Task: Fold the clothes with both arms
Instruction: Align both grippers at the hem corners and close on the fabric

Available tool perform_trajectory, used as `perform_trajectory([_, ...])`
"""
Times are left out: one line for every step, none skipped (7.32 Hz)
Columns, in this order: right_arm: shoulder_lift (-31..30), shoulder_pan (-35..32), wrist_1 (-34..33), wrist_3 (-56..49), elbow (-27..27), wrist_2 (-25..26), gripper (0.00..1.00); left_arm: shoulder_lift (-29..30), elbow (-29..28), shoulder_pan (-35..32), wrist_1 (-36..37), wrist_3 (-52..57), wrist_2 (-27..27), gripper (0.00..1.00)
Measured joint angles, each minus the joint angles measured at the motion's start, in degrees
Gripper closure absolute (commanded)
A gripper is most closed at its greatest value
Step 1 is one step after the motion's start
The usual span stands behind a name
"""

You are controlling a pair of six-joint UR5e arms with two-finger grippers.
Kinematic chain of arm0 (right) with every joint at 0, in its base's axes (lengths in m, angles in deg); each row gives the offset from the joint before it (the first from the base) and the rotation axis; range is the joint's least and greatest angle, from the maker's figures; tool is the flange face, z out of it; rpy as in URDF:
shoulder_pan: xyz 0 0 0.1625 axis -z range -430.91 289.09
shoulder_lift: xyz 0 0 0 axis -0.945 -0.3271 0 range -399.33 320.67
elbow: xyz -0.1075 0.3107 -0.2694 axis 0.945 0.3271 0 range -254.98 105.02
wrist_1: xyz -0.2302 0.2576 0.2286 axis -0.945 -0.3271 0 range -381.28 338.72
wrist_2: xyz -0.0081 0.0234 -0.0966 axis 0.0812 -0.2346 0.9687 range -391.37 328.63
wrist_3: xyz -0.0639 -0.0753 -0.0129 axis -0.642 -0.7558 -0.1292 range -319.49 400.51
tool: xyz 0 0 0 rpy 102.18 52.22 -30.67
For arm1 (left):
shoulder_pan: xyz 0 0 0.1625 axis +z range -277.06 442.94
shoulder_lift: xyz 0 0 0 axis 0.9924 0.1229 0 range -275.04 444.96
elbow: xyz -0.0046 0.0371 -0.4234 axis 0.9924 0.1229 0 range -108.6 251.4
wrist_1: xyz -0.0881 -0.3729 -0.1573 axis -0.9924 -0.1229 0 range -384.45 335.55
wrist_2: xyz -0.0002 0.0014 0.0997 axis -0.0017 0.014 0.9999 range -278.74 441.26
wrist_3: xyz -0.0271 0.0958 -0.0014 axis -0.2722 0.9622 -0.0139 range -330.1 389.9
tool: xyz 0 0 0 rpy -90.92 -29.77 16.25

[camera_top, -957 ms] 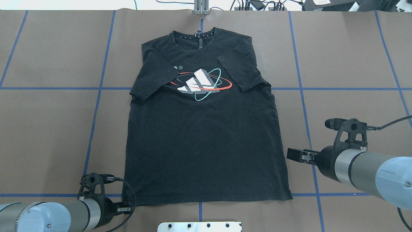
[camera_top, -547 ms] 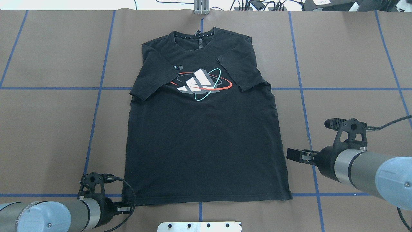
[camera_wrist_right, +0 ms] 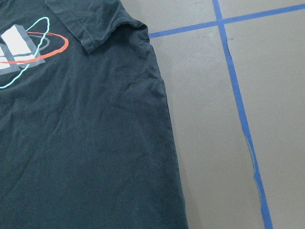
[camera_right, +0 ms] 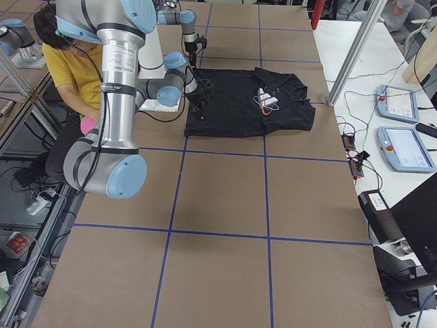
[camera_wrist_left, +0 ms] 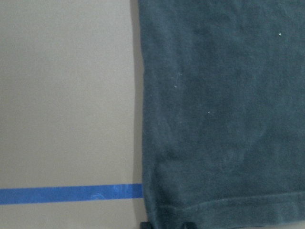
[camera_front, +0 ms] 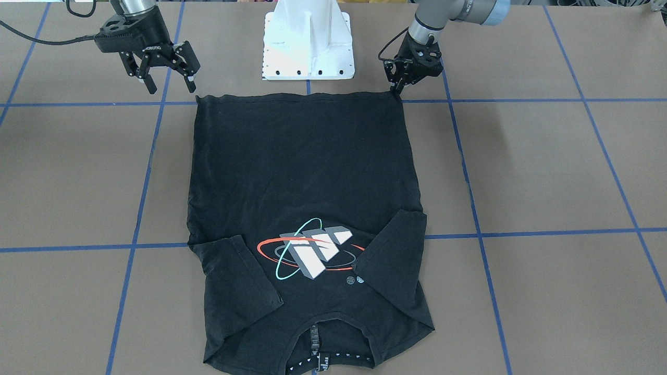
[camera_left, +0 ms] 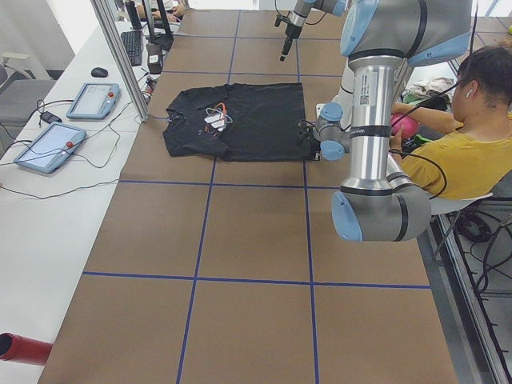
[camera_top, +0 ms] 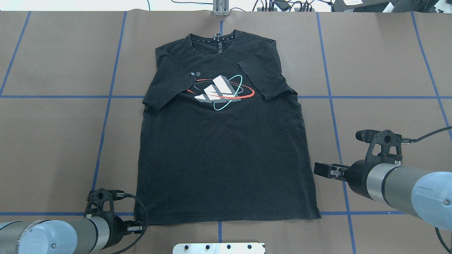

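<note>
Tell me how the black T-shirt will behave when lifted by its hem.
The T-shirt lies flat with soft wrinkles, so it will probably sag between lift points. Its sleeves, folded loosely inward, may flop open. It looks thin; pushing would likely bunch it rather than slide it.

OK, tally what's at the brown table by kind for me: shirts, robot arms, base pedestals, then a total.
Black short-sleeved T-shirt: 1
Silver-grey jointed robot arms, left arm and right arm: 2
White base pedestal: 1
Total: 4
</note>
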Motion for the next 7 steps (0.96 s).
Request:
perform_trajectory([0.0, 0.0, 0.0, 0.0, 0.0, 0.0, 0.00, -0.5, 0.1, 0.0, -0.1, 0.0, 0.0, 1.00])
perform_trajectory([0.0, 0.0, 0.0, 0.0, 0.0, 0.0, 0.00, -0.7, 0.1, 0.0, -0.1, -0.1, 0.0, 1.00])
perform_trajectory([-0.1, 0.0, 0.0, 0.0, 0.0, 0.0, 0.00, -0.8, 0.2, -0.1, -0.1, -0.1, 0.1, 1.00])
perform_trajectory([-0.4, 0.0, 0.0, 0.0, 0.1, 0.1, 0.00, -0.8, 0.5, -0.1, -0.1, -0.2, 0.2, 1.00])
perform_trajectory([-0.6, 0.3, -0.1, 0.0, 0.2, 0.6, 0.00, -0.7, 0.7, -0.1, -0.1, -0.4, 0.2, 1.00])
perform_trajectory([-0.8, 1.2, -0.1, 0.1, 0.6, 1.8, 0.00, -0.4, 0.9, -0.1, -0.1, -0.6, 0.2, 1.00])
perform_trajectory([-0.8, 2.6, -0.2, 0.7, 1.4, 3.4, 0.00, 0.0, 0.9, 0.0, -0.1, -0.7, 0.2, 1.00])
